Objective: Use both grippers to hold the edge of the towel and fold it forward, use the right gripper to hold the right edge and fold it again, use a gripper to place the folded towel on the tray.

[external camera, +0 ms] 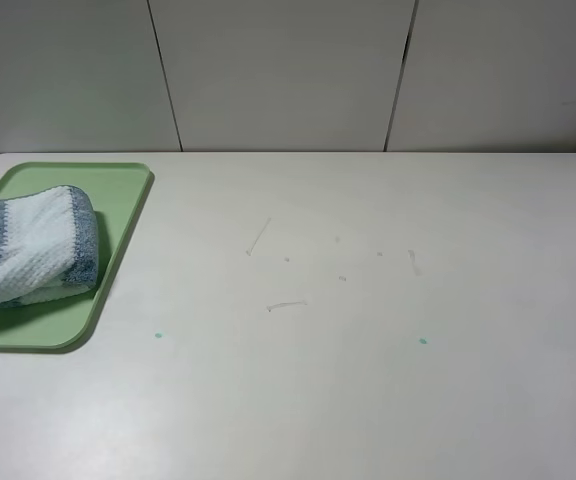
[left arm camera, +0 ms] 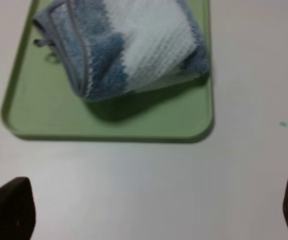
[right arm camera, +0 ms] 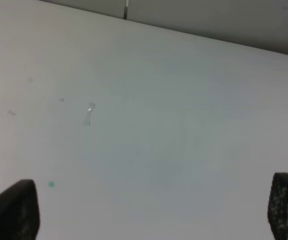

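Exterior high view gives me the folded towel [external camera: 30, 246] lying on the tray [external camera: 118, 215] at the desk's [external camera: 368, 350] left edge — neither arm shows there. My left claw [left arm camera: 149, 212] and right claw [right arm camera: 149, 212] both stand apart, empty.

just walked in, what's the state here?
Nothing is being handled. The folded towel lies on the green tray at the table's far left. The left gripper is open above bare table beside the tray; the right gripper is open over bare table, holding nothing.
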